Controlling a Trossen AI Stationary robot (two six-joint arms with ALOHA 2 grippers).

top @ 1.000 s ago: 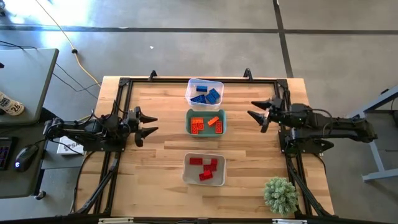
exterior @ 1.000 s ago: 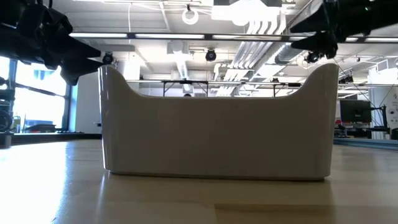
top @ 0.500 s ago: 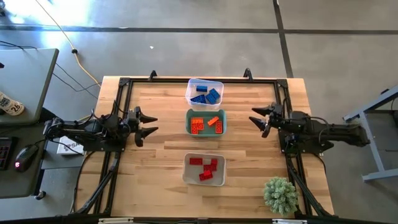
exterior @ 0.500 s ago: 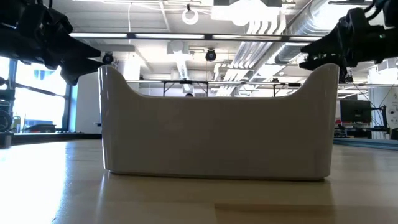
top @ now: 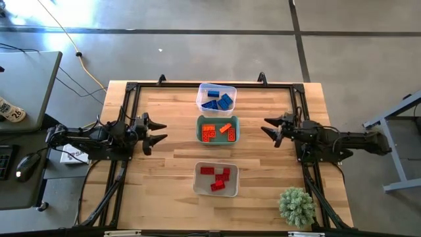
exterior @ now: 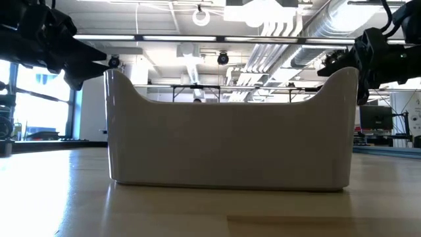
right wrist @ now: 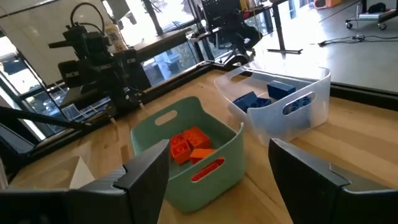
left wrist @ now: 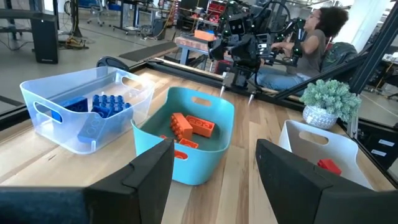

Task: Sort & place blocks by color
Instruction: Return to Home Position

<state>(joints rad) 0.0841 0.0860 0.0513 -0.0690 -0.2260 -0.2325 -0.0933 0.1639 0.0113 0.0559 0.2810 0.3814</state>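
Observation:
Blue blocks (top: 218,101) lie in the clear bin (top: 216,87) at the far middle. Orange blocks (top: 218,131) lie in the teal bin (top: 200,130) at the centre. Red blocks (top: 218,176) lie in the grey bin (top: 197,180) nearer the front. My left gripper (top: 158,131) is open and empty at the table's left side. My right gripper (top: 270,130) is open and empty at the table's right side, level with the teal bin.
A small potted plant (top: 296,206) stands at the near right corner. A black frame (top: 130,86) runs along the table's left, far and right edges. In the left wrist view a person (left wrist: 311,43) sits beyond the table's right side. Bare wood lies either side of the bins.
My right gripper has moved down and toward the table's near edge, and drawn a little toward the teal bin. It has stayed open. The left arm and the blocks have kept still.

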